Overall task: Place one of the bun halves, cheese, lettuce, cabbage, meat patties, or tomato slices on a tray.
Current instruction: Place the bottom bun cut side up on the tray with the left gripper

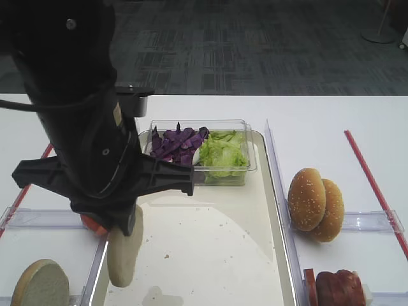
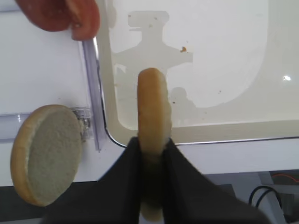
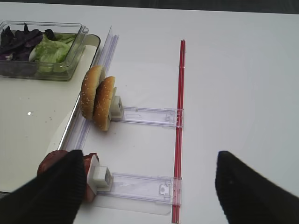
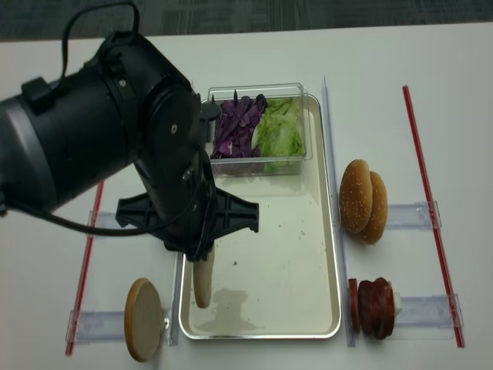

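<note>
My left gripper (image 2: pixel 153 142) is shut on a bun half (image 2: pixel 153 107), held on edge just above the near left corner of the cream tray (image 1: pixel 210 242). The same bun half (image 4: pixel 202 284) hangs below the black arm. A second bun half (image 1: pixel 41 285) stands in a holder left of the tray, with tomato slices (image 2: pixel 60 14) beyond it. Lettuce (image 1: pixel 222 153) and cabbage (image 1: pixel 177 141) fill a clear tub at the tray's far end. Meat patties (image 4: pixel 376 307) stand to the tray's right. My right gripper (image 3: pixel 149 186) is open over the table beside them. Cheese is out of view.
Two sesame buns (image 1: pixel 315 204) stand on edge in a clear holder (image 3: pixel 145 115) right of the tray. Red strips (image 4: pixel 431 208) run along the table at both sides. A clear divider wall (image 1: pixel 275 172) lines the tray's right edge.
</note>
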`<state>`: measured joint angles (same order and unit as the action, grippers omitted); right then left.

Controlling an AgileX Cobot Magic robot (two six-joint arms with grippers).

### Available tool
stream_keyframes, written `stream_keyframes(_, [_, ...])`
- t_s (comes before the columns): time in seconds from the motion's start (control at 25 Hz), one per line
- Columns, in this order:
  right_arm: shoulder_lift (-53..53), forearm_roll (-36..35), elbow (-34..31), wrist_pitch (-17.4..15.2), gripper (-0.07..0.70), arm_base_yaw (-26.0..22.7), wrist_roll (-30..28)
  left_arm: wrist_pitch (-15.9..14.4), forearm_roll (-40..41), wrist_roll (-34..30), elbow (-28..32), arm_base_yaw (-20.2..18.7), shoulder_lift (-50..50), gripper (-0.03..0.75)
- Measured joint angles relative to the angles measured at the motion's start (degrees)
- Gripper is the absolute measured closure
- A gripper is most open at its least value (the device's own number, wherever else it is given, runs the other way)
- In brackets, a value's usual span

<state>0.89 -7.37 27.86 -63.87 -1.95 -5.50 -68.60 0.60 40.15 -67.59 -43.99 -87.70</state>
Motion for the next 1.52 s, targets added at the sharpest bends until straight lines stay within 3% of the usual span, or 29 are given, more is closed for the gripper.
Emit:
stream_keyframes(0.44, [0.00, 0.00, 0.00, 0.00, 0.043, 0.00, 0.00, 14.24, -13.68, -15.08, 0.00, 0.09, 0.00, 0.654])
stream_keyframes(0.64, [0.00, 0.00, 0.00, 0.00, 0.043, 0.00, 0.00, 16.21, -16.41, -18.84, 0.14, 1.44, 0.00, 0.654])
stream_keyframes(0.88, [0.00, 0.00, 0.00, 0.00, 0.043, 0.00, 0.00, 21.67, -24.43, -28.48, 5.71, 3.69, 0.00, 0.656])
stream_keyframes(1.16, [0.00, 0.00, 0.00, 0.00, 0.043, 0.00, 0.00, 26.60, -26.79, -33.56, 10.19, 5.36, 0.00, 0.657])
stream_keyframes(1.52, [0.00, 0.00, 0.00, -0.20, 0.043, 0.00, -0.11, 27.54, -41.25, -47.83, 11.38, 6.79, -6.01, 0.657])
